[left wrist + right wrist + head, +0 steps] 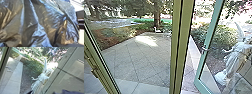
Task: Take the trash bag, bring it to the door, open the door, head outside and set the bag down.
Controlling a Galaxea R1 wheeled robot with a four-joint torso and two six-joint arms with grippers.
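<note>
Crinkled dark plastic of the trash bag (50, 25) hangs close before the left wrist camera, shiny and folded; where it is held is hidden. In the head view, a green-framed glass door (199, 82) stands swung outward at the right, with a small metal handle (205, 49) on its frame. A thick yellow-green door post (180, 47) rises near the middle. Neither gripper's fingertips can be made out.
Outside lies a paved yard (141, 62) edged by planting beds, with a tree (157, 15) beyond. A pale statue (236, 57) stands at the right, seen through the door's glass. Another slanting frame (102, 62) borders the left side.
</note>
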